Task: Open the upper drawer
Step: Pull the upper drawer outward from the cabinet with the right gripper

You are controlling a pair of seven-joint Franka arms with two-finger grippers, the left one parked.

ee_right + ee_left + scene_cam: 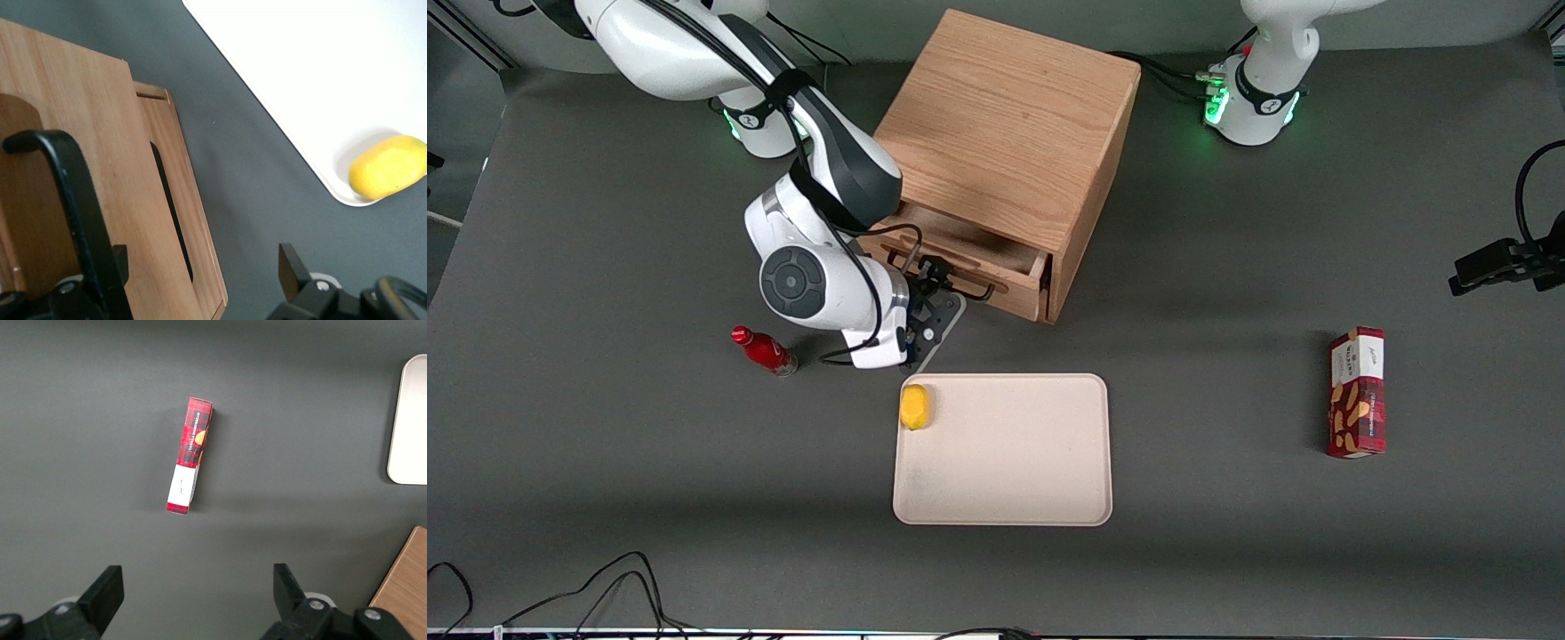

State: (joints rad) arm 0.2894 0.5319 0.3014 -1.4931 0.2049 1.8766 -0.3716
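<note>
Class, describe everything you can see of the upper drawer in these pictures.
The upper drawer is a shallow light-wood box, pulled partway out of the oak cabinet, its inside showing nothing. A thin black wire handle runs along its front. The gripper is at that handle, one finger beside the bar in the right wrist view. The lower drawer's front sits beneath it.
</note>
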